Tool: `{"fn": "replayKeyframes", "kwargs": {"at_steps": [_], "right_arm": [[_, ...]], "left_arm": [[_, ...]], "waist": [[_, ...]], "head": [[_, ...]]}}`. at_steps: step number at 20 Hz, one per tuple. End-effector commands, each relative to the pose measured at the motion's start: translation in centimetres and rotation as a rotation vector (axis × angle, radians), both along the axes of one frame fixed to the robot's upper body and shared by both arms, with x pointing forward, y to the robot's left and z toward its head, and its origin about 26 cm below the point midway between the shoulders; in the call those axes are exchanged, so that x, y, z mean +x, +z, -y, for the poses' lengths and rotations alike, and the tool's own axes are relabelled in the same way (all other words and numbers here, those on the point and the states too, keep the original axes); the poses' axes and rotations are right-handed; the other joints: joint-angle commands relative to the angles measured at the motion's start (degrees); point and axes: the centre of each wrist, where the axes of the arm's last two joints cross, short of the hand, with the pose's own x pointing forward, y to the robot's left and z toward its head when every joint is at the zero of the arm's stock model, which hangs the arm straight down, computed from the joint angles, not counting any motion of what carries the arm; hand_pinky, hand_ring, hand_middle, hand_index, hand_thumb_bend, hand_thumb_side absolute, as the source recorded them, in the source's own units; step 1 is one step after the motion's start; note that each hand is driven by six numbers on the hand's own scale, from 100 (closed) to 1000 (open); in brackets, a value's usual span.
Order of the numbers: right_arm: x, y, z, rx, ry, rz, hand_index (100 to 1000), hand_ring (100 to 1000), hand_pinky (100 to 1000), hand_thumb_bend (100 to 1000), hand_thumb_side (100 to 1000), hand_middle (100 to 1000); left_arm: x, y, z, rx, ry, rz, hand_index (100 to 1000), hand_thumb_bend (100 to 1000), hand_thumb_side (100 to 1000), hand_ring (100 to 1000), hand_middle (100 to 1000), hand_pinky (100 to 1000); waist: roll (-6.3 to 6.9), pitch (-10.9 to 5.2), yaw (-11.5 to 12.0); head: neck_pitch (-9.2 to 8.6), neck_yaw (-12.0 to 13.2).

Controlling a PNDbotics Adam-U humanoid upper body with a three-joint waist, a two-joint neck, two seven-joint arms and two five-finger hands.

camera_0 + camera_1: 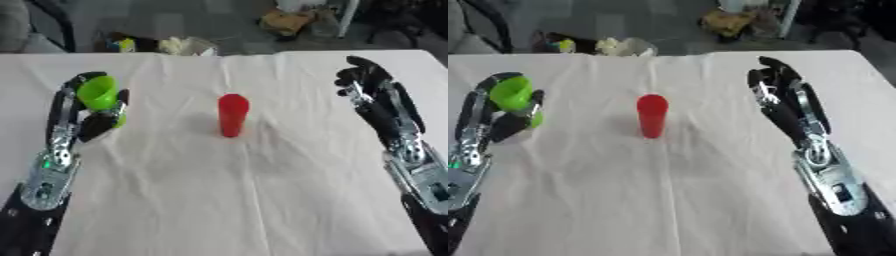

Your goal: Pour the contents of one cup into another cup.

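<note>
The left hand [87,112] has its fingers curled around the green cup [98,93] and holds it tilted, with the mouth turned toward the camera. I think this is because it is the cup to pour from. It is well to the left of the red cup [232,115], so no pouring can begin yet. The red cup stands upright and alone near the middle of the table [219,200], probably as the receiving cup. What is inside either cup, I cannot see. The right hand [776,92] is well to the right of the red cup, fingers loosely curled, holding nothing; it looks idle. The table wears a white, slightly wrinkled cloth. Beyond the red cup, past the far edge, some clutter lies on a grey floor.
</note>
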Motion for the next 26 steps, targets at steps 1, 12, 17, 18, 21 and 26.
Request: {"fn": "replayKeyframes", "kwargs": {"at_steps": [1, 12, 17, 18, 21, 26], "right_arm": [[0.4, 0.8, 0.1, -0.026, 0.02, 0.01, 881, 707, 666, 249, 625, 668], [2.8, -1.4, -1.3, -0.122, 0.097, -0.079, 902, 720, 667, 384, 600, 693], [3.6, -3.7, -2.0, -0.19, 0.099, -0.114, 919, 790, 688, 496, 597, 773], [3.7, -4.3, -2.2, -0.206, 0.097, -0.12, 924, 803, 695, 517, 596, 786], [4.1, -5.5, -2.7, -0.252, 0.085, -0.123, 939, 832, 723, 597, 584, 812], [4.8, -6.4, -3.6, -0.362, 0.06, -0.097, 951, 869, 770, 674, 576, 845]], "left_arm": [[-0.3, 2.5, -0.4, 0.025, -0.046, 0.065, 750, 205, 267, 374, 492, 245], [-1.2, 4.1, 0.2, 0.0, -0.128, 0.081, 751, 196, 277, 379, 495, 252], [-1.3, 4.3, 0.5, -0.012, -0.14, 0.082, 752, 190, 283, 383, 498, 258], [-1.3, 4.3, 0.5, -0.013, -0.142, 0.081, 752, 189, 284, 383, 499, 258], [-1.3, 4.3, 0.6, -0.016, -0.147, 0.08, 752, 183, 286, 384, 499, 259], [-1.4, 4.3, 0.7, -0.018, -0.151, 0.077, 753, 179, 287, 384, 500, 260]], "waist": [[0.24, -1.09, 0.2], [0.8, -1.76, 1.7], [1.12, -1.78, 1.9], [1.2, -1.77, 1.9], [1.39, -1.75, 2.0], [1.67, -1.75, 2.3]], "head": [[-0.32, -0.4], [-0.22, -1.6], [-0.22, -1.9], [-0.26, -2.0], [-0.33, -2.2], [-0.39, -2.3]]}}
